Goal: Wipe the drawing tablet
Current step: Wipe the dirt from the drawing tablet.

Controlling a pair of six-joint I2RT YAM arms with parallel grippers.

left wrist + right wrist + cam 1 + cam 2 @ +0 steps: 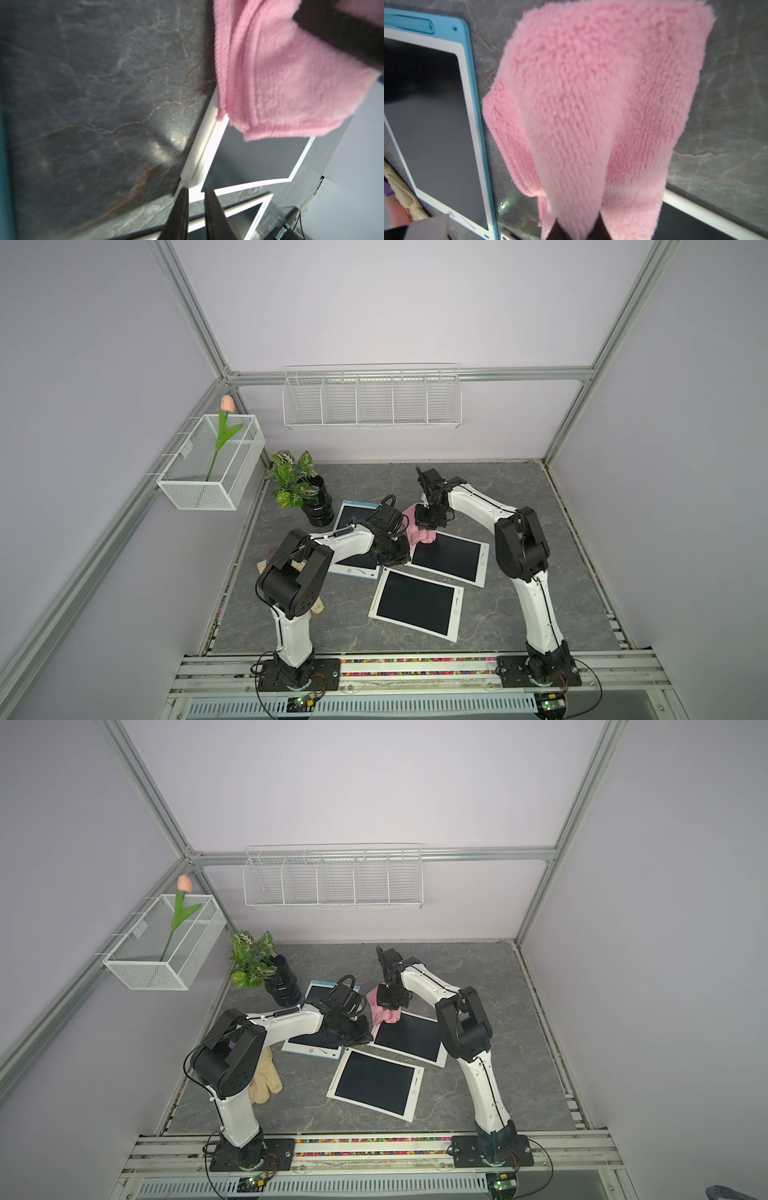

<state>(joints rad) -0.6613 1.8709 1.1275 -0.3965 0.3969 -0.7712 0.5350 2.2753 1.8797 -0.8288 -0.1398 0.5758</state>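
Three drawing tablets lie on the grey table. A white-framed tablet point(451, 558) point(409, 1038) lies right of centre. A folded pink cloth point(417, 531) point(384, 1011) point(591, 104) hangs over its far left corner, and my right gripper point(430, 520) point(578, 225) is shut on it. My left gripper point(401, 560) point(196, 190) is partly open, its tips down at that tablet's near left corner point(207, 145). Whether they pinch the frame I cannot tell. In the left wrist view the cloth point(280, 72) hangs over the dark screen.
A blue-framed tablet point(353, 514) point(431, 124) lies partly under my left arm. Another white tablet point(415, 603) lies nearer the front. A potted plant point(318, 506) stands at the back left and a beige glove point(264, 1077) lies by the left arm's base. Wire baskets point(208, 464) hang on the walls.
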